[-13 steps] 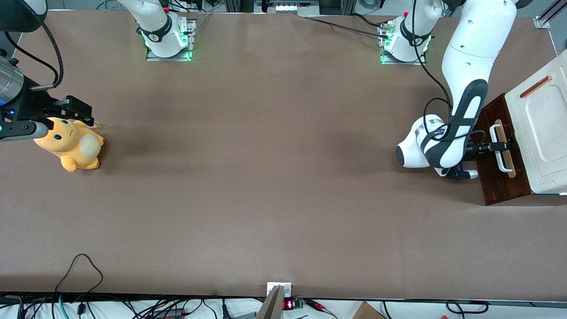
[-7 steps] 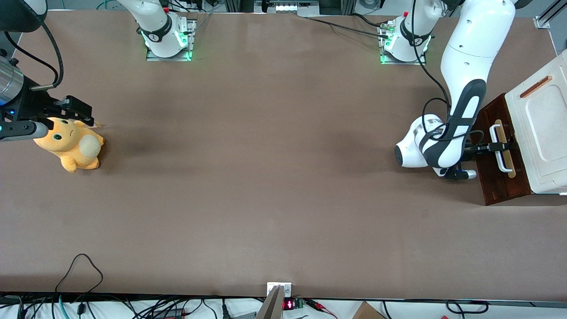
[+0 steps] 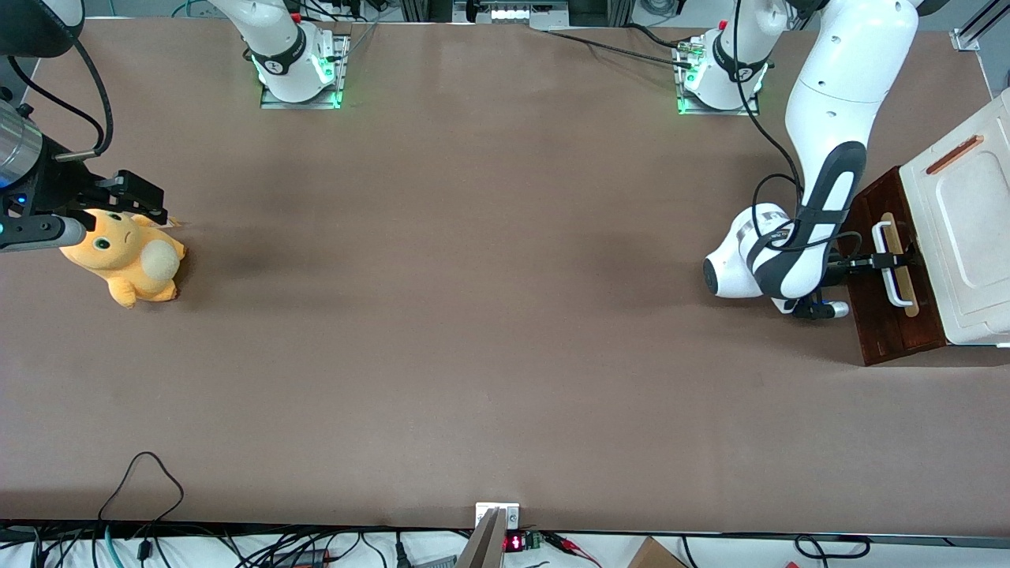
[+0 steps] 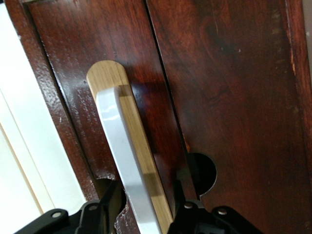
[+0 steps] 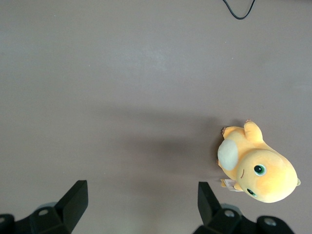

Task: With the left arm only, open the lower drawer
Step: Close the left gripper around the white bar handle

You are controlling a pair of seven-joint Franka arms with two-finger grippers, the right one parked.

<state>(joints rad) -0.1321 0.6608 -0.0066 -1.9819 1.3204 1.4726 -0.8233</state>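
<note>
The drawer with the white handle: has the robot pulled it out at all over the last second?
Hardly. The left arm slid slightly away from the cabinet, then stopped. The gripper stays astride the white handle of the lower drawer; any drawer movement is too slight to see. The plush toy has not moved.

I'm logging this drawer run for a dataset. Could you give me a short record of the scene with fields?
working arm: left arm, reaching to the cabinet at its end of the table
gripper: at the white bar handle, one finger on each side
lower drawer: dark red-brown front, still shut beneath the white cabinet top
other item: yellow plush toy, toward the parked arm's end
</note>
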